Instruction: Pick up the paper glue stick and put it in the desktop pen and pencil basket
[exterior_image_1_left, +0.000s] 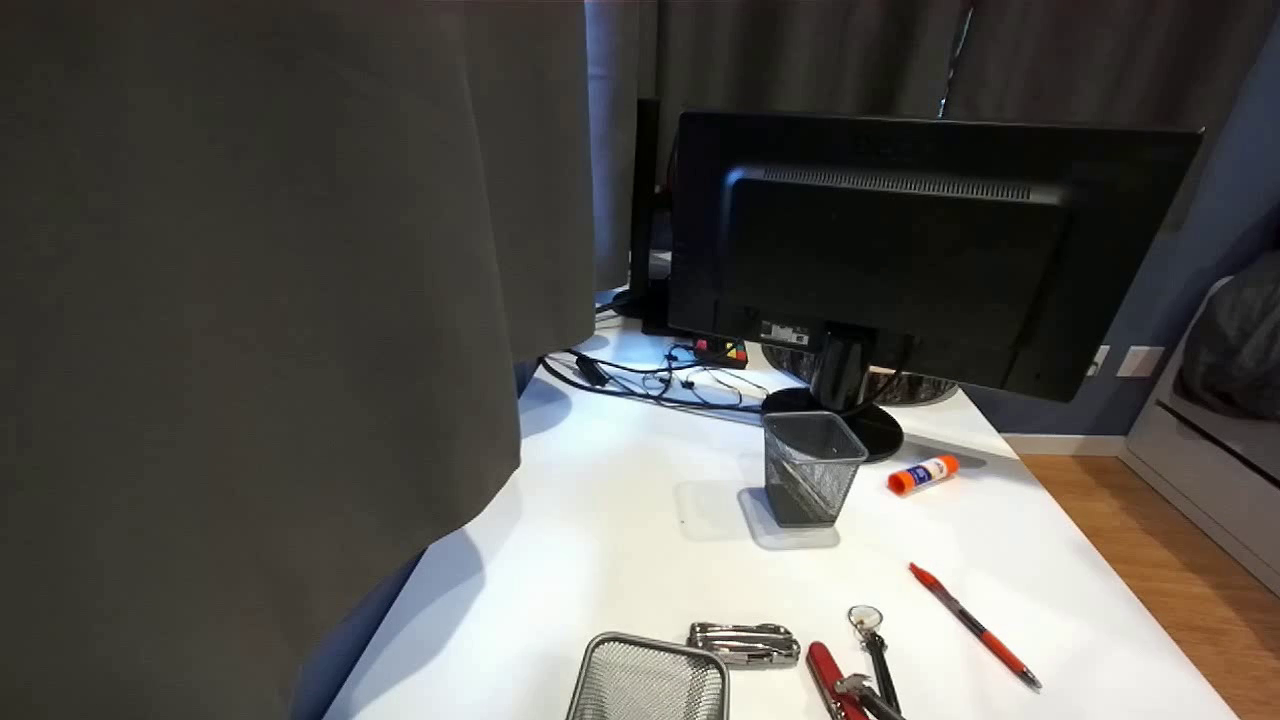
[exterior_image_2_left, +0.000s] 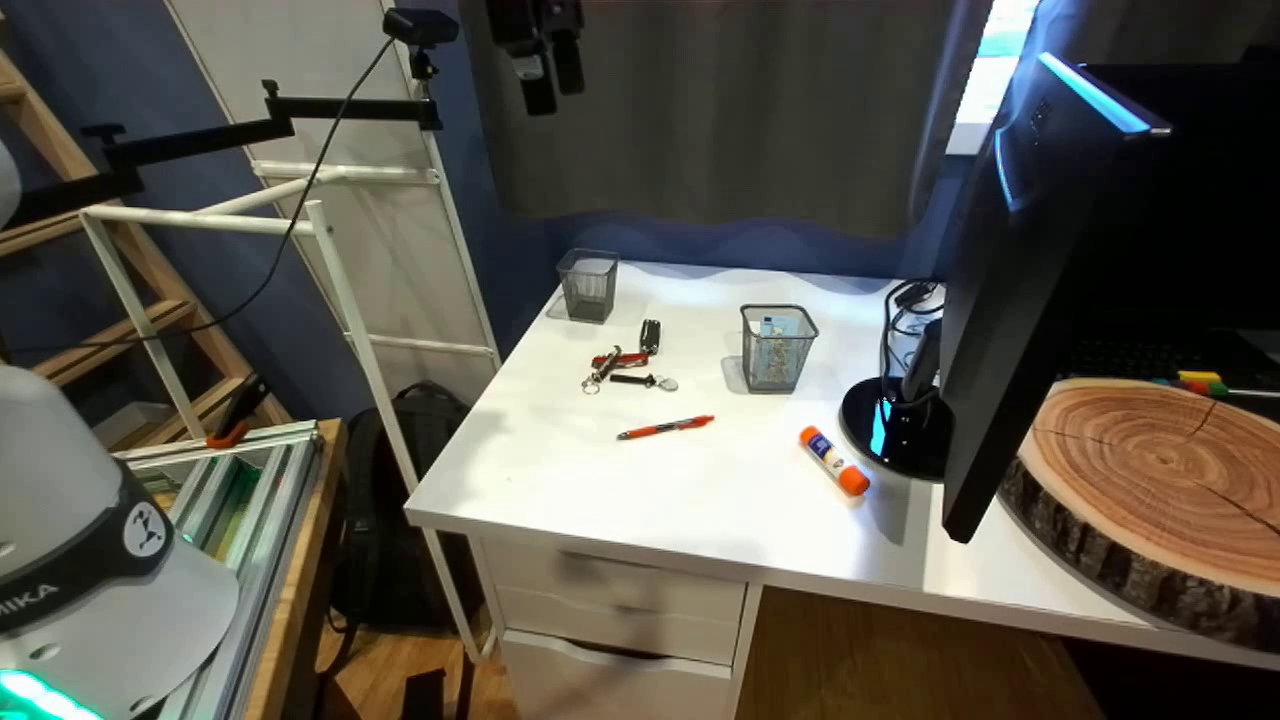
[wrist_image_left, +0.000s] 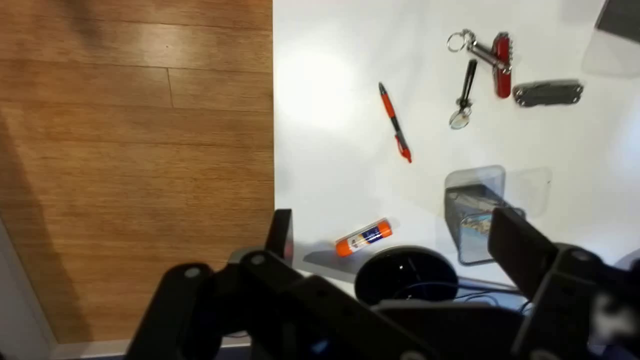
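The paper glue stick, orange at both ends with a white and blue label, lies on the white desk near the monitor base. It shows in both exterior views (exterior_image_1_left: 922, 474) (exterior_image_2_left: 834, 460) and in the wrist view (wrist_image_left: 362, 238). The pen and pencil basket, a dark grey mesh cup with papers inside, stands upright beside it in both exterior views (exterior_image_1_left: 812, 475) (exterior_image_2_left: 776, 352); in the wrist view (wrist_image_left: 452, 220) a finger partly covers it. My gripper (wrist_image_left: 391, 220) is open and empty, high above the desk. It shows at the top of an exterior view (exterior_image_2_left: 555, 88).
A monitor (exterior_image_1_left: 900, 240) stands close behind the glue stick and basket. A red pen (exterior_image_2_left: 665, 428), a red pocket knife (wrist_image_left: 502, 65), a silver multitool (exterior_image_1_left: 744, 643) and a small mirror tool (wrist_image_left: 462, 97) lie on the desk. Another mesh container (exterior_image_2_left: 588, 287) stands at the desk's far corner.
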